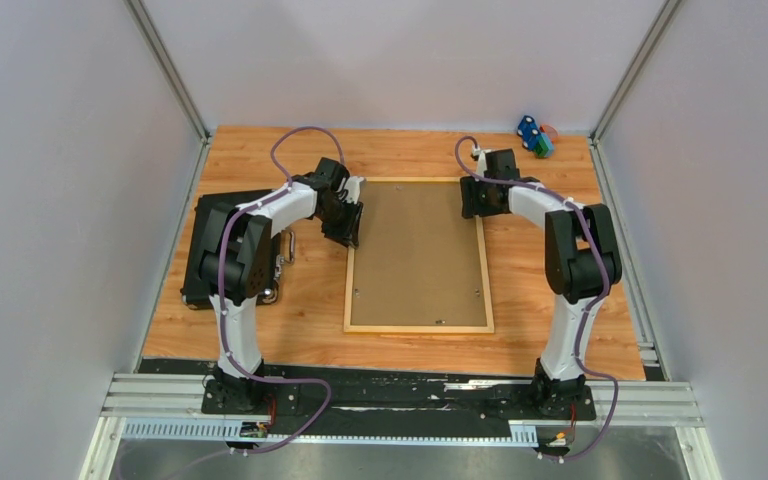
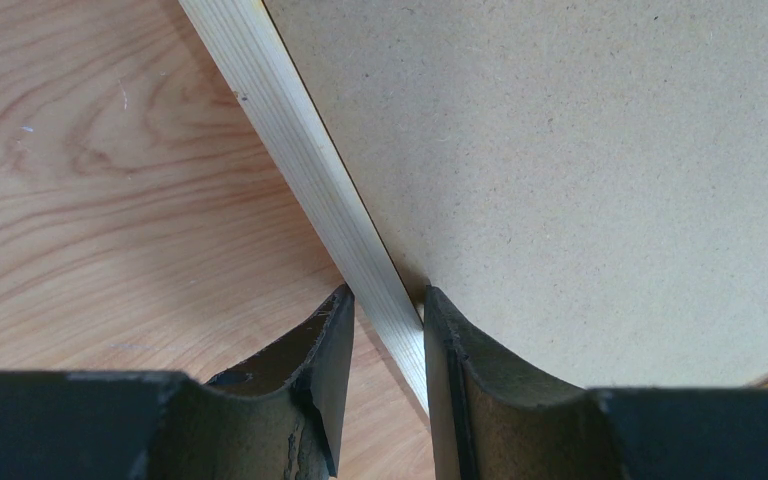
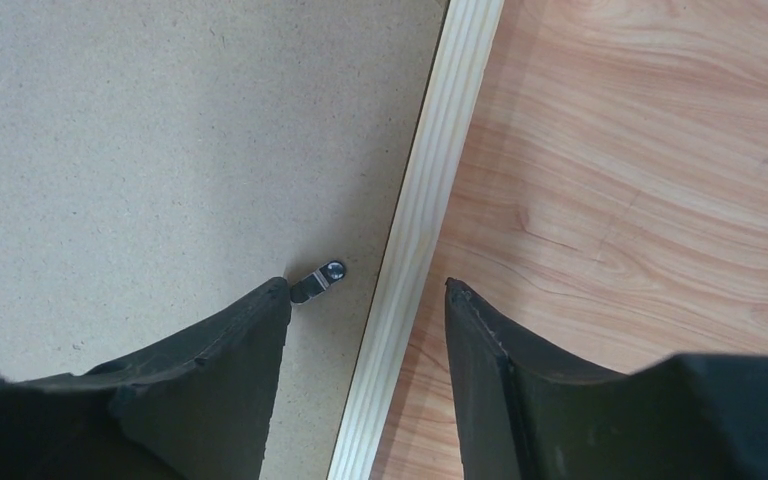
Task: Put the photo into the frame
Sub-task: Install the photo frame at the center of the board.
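Observation:
The frame [image 1: 418, 327] of light wood lies flat in the middle of the table, back side up. A plain brown backing board [image 1: 418, 250] fills it. The photo is hidden. My left gripper [image 1: 348, 228] is at the far part of the frame's left rail [image 2: 300, 160]. Its jaws are narrowed on that rail, one fingertip [image 2: 340, 300] outside on the table side and one on the board side. My right gripper [image 1: 472, 205] is open and straddles the right rail [image 3: 430, 180] near the far corner, touching nothing. A small metal retaining clip [image 3: 320, 280] lies on the board by its inner finger.
A black rectangular case [image 1: 203, 215] lies at the left under my left arm. A small blue, green and red toy [image 1: 534, 135] sits at the far right corner. Grey walls close in the wooden table [image 1: 560, 340] on three sides.

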Motion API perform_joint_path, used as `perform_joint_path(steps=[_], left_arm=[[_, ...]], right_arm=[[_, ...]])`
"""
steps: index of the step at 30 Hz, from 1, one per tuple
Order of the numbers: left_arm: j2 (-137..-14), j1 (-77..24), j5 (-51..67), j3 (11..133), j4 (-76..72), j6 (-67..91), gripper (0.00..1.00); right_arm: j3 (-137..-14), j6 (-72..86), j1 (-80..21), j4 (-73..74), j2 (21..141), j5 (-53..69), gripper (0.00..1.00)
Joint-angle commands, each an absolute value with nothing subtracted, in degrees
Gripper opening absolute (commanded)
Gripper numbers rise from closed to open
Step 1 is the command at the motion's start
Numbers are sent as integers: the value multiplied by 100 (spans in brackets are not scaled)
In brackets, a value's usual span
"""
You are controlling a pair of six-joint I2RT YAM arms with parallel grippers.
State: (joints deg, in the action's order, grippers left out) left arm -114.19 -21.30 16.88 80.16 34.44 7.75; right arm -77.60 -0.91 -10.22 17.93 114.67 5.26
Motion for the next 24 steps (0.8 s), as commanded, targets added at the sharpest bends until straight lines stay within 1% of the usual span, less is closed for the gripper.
perform_joint_path(steps=[1,6,15,24], left_arm=[[-11153,-2092,1726,8042,3559,765,39],[-11153,-2092,1736,8044,3559,765,39],[-11170,-2092,1735,8043,3567,756,39],[-11188,-2084,1752,8055,3567,751,39]], right_arm=[[-7583,-337,-995,2013,11284,403,56],[-7572,-370,-910,2013,11265,464,49],[-7724,-434,-777,2039,11296,491,41],[-7789,-536,-750,2076,11309,520,37]])
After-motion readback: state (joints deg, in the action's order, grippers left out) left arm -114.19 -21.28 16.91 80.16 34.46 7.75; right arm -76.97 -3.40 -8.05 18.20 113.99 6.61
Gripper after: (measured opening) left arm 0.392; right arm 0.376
